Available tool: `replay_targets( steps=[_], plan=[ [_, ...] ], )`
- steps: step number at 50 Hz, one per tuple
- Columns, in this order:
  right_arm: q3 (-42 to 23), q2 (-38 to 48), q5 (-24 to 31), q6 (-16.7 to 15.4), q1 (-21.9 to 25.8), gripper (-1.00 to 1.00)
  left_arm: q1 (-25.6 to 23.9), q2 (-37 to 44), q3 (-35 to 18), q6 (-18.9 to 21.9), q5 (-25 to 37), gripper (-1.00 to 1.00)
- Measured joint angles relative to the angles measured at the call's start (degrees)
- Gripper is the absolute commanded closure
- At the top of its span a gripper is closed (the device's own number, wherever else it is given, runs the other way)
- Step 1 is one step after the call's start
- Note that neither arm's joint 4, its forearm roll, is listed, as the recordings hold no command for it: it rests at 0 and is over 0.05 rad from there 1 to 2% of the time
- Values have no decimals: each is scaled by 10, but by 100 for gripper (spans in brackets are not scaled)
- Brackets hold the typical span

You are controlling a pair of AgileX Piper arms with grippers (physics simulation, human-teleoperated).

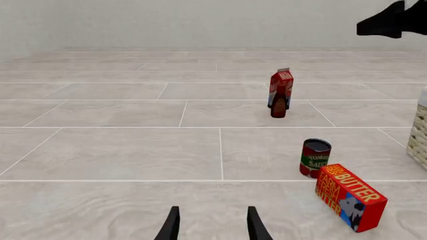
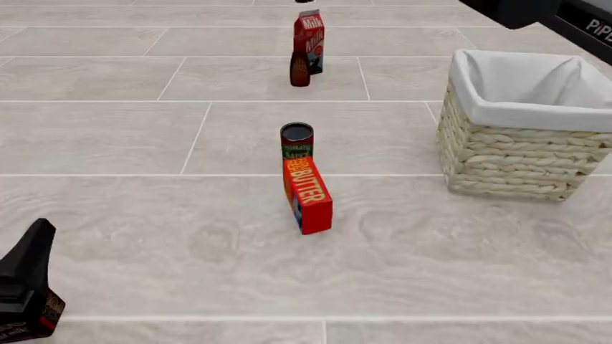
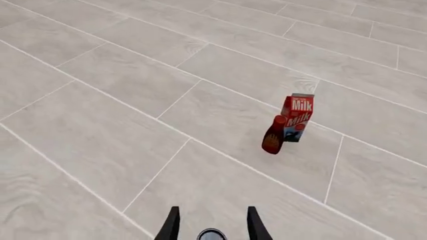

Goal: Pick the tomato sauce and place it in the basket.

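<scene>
The tomato sauce [image 2: 297, 140] is a small can with a dark top, a green label and a red base. It stands upright mid-table, just behind the butter box, and also shows in the left wrist view [image 1: 315, 157]. The wicker basket [image 2: 517, 154] with its white liner stands to the right of the can. My left gripper [image 1: 212, 227] is open and empty, low at the near left and well short of the can. My right gripper [image 3: 211, 227] is open and high above the table. A round rim that may be the can's top [image 3: 211, 234] shows far below, between its fingers.
A red-orange butter box [image 2: 308, 195] lies right in front of the can, almost touching it. A red milk carton [image 2: 309, 32] and a dark brown bottle [image 2: 299, 69] stand farther back. The right arm's body [image 2: 545, 14] hangs over the basket's far side.
</scene>
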Motion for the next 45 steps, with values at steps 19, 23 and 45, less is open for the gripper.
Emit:
replay_targets(
  steps=[19,23,45],
  plan=[
    [9,47,-2,6,3,-100,0,0,0,0,0,-100],
    [17,50,-7,6,3,-100,0,0,0,0,0,-100],
    [62,58,-31,7,1,-100,0,0,0,0,0,-100]
  ],
)
